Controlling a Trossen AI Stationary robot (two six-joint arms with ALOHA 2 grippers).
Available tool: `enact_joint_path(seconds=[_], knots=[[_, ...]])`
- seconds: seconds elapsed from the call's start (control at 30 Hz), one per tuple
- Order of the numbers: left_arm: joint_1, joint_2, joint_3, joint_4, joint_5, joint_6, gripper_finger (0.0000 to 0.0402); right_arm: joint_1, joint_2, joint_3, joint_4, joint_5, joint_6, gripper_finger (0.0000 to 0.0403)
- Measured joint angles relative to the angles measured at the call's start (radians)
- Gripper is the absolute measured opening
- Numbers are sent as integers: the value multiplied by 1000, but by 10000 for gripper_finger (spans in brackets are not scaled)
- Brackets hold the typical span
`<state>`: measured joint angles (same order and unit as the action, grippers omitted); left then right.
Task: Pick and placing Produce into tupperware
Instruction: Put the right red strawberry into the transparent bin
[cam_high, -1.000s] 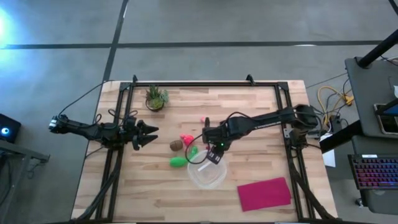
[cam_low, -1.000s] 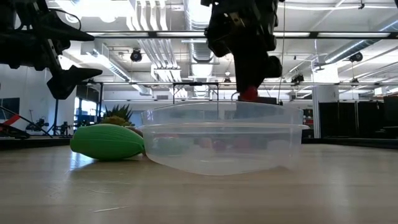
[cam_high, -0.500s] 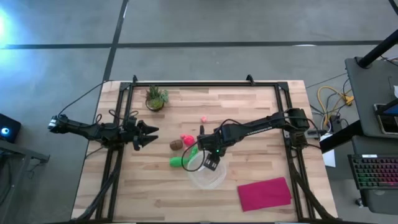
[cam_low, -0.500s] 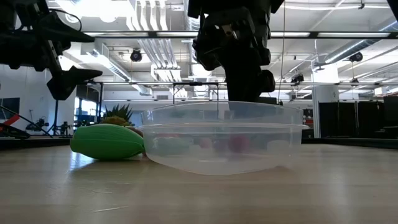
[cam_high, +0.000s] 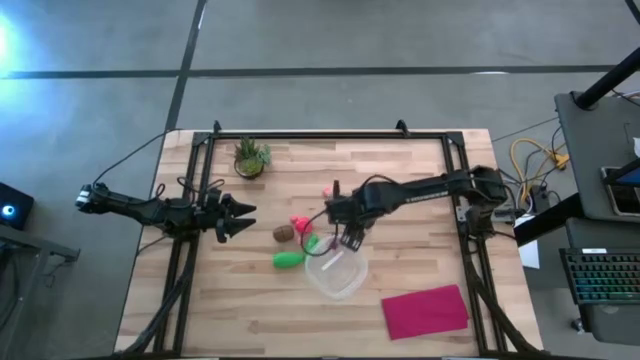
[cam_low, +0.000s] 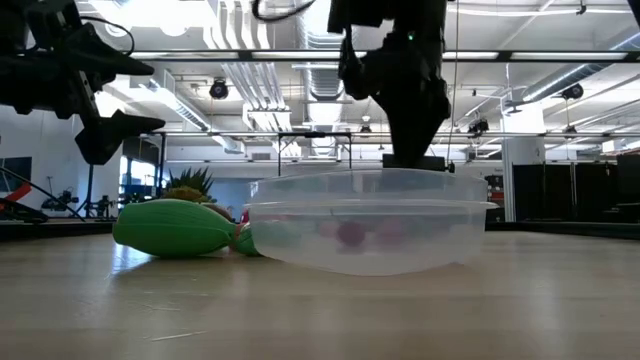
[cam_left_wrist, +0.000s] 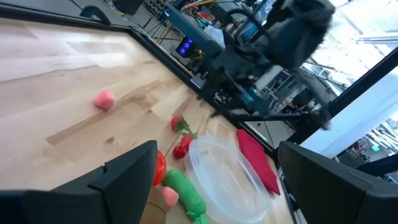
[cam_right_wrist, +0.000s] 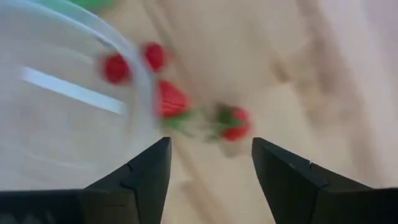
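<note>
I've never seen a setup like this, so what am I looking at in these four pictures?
Two robot arms work at a wooden table. One camera looks straight down, one sits at table height, and one rides on each wrist. The left gripper waits at the left with jaws open. The right gripper is over the far rim of the clear tupperware; its jaws are apart and hold nothing. Also there: toy produce, a potted plant and a magenta cloth.

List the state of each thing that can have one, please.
Tupperware: upright, no lid, a small red berry inside.
Right tool: open, holding nothing, over the tupperware's far rim.
Left tool: open, empty, waiting at the table's left.
Green piece: lying on the table, outside the tupperware.
</note>
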<state>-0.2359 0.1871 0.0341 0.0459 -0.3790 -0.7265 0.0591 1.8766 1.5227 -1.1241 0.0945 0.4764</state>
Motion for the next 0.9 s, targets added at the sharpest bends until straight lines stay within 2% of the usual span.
enact_joint_path(seconds=[0.23, 0.37, 0.57, 0.77, 0.9], knots=[[0, 0, 0, -2, 0, 0, 320, -5, -9, -13, -9, 134, -444, 215], [0, -1, 0, -2, 0, -1, 320, -16, -9, -55, 41, 143, -603, 215], [0, -3, 0, 0, 0, -1, 320, -39, -9, -164, 81, 141, -732, 214], [0, 1, 0, -1, 0, -1, 320, -39, -16, -237, 165, 127, -790, 214], [0, 2, 0, -1, 0, -1, 320, -38, -16, -254, 216, 81, -803, 214]])
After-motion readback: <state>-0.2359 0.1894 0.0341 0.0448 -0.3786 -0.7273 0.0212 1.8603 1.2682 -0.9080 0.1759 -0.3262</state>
